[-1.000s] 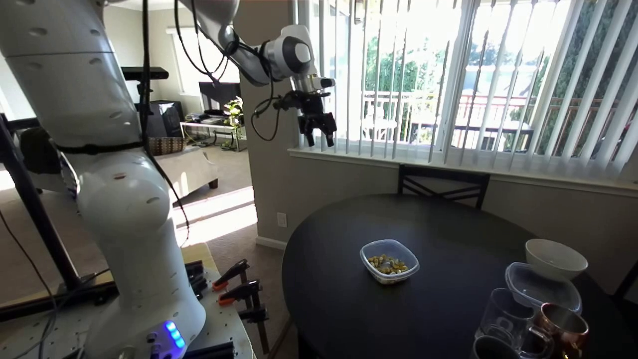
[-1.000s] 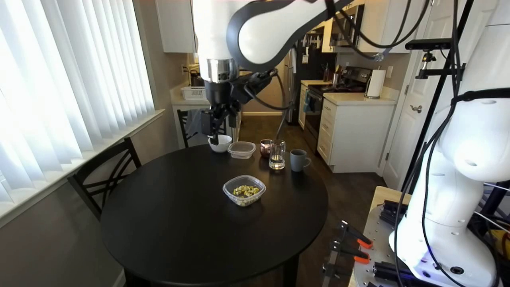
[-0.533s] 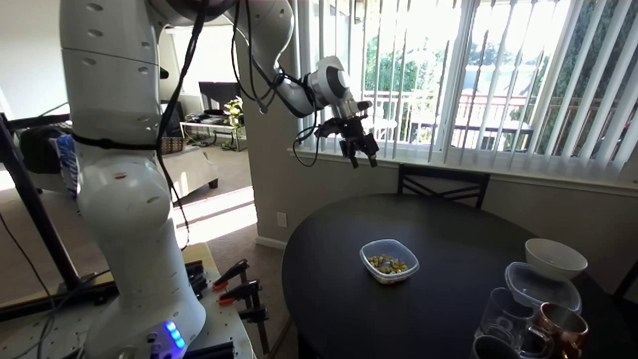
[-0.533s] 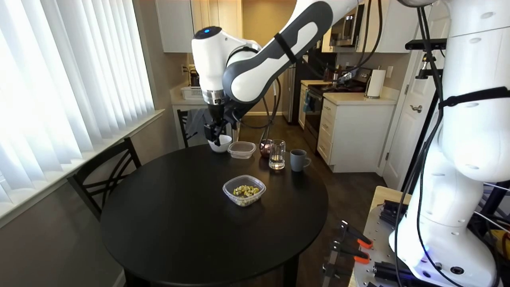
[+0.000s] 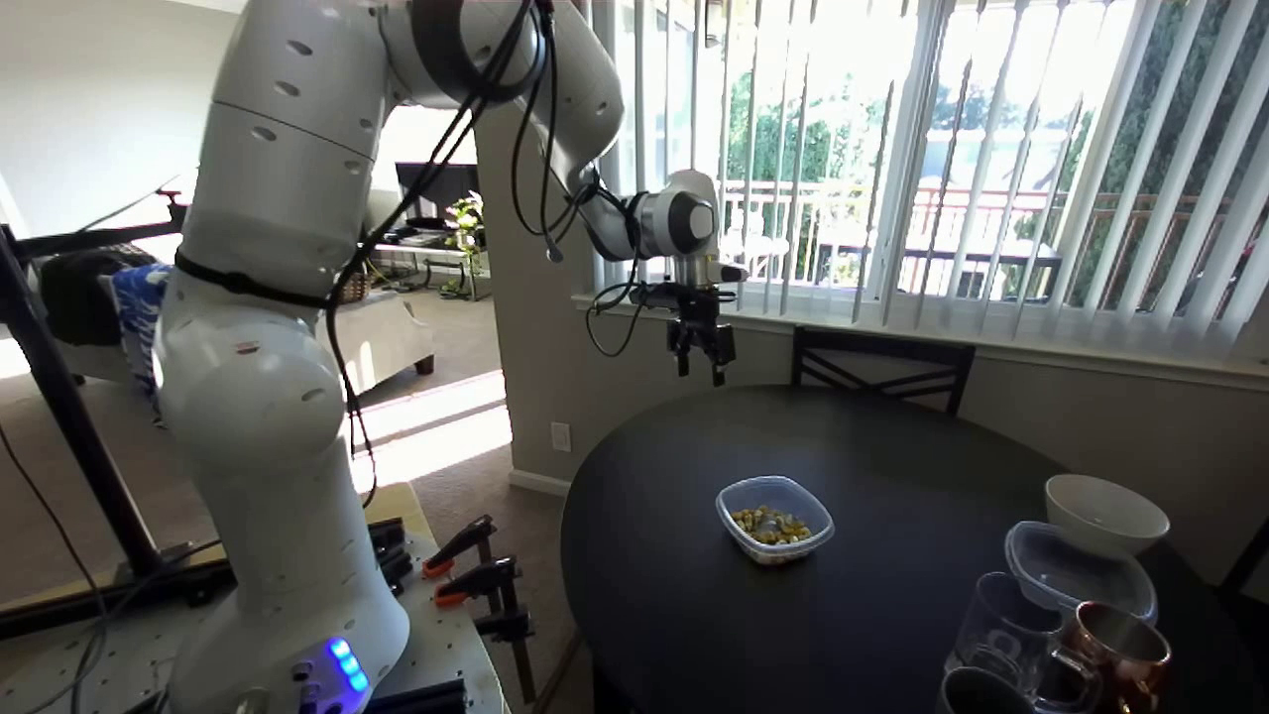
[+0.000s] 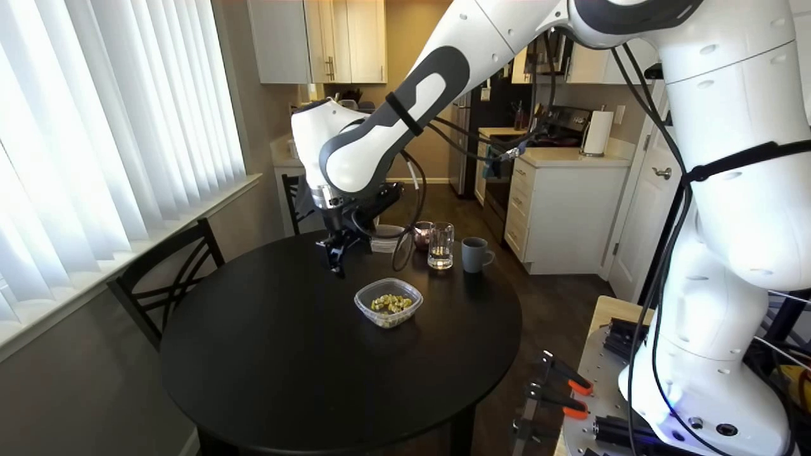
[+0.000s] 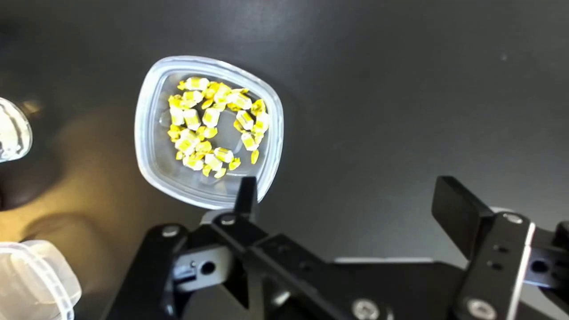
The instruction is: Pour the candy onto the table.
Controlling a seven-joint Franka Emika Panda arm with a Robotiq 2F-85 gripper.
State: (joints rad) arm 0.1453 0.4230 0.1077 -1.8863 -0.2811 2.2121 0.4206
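1. Table (image 6: 304,373): round, black-topped. We judge the pour onto it not yet begun.
2. Arm (image 5: 253,377): the only one, hence the nearer. It reaches out over the table; we take the step in hand as lining up for a grasp.
3. Tub (image 7: 146,133): clear, upright on the table, squarish with rounded corners. We find no definite long axis; a wall should serve as a hold.
4. Jaws: spread wide, nothing between them, above the table and apart from the tub. Key relation: in the wrist view the tub lies up and left of the gap, with one tip overlapping its lower right rim by line of sight only. We think the next move calls for a sideways shift towards the tub, then down; a straight drop could miss it or knock the rim.
5. Grey mug (image 6: 474,254) and glass mug (image 6: 440,247): in an exterior view, near the table's edge, apart from the tub. We would tip away from them.
6. Candy (image 7: 210,117): small yellow and whitish pieces, inside the tub, in a loose ring round its middle. We expect scatter on tipping.
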